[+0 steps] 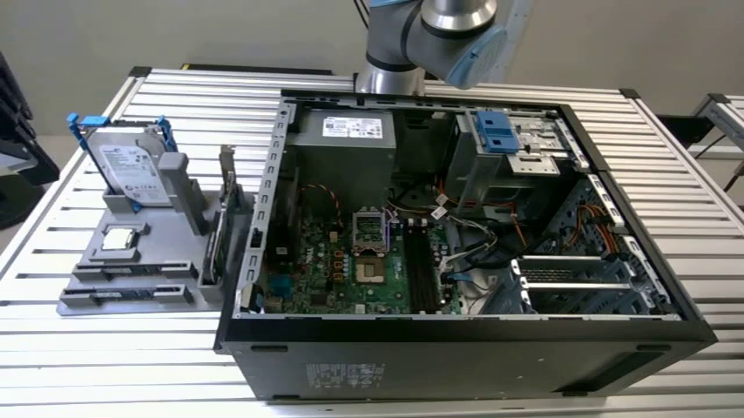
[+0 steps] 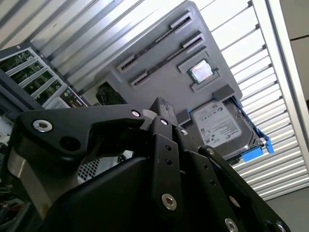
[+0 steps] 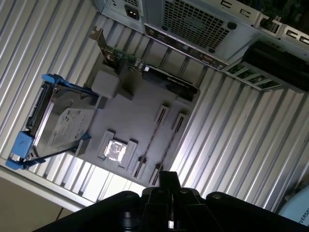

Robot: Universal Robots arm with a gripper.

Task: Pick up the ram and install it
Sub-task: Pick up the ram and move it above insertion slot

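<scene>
The ram [image 3: 153,137] stands on edge as thin dark sticks, two side by side, held in clips at the front of a grey holder [image 1: 174,252]. The second wrist view shows the ram [image 2: 157,42] the same way. My gripper [image 3: 169,180] hangs well above the holder, apart from the ram, shut with nothing in it. In the second wrist view the gripper [image 2: 159,107] has its linkages drawn together at the tip. The arm [image 1: 442,35] reaches in on the holder's side of the open computer case [image 1: 261,261].
On the holder are a hard drive [image 1: 128,165] with blue rails, a square chip [image 1: 120,239] and an upright card [image 1: 226,200] with a metal bracket. The case lies open on the slatted table [image 1: 70,348], its green board [image 1: 348,261] and long slots [image 1: 419,261] exposed.
</scene>
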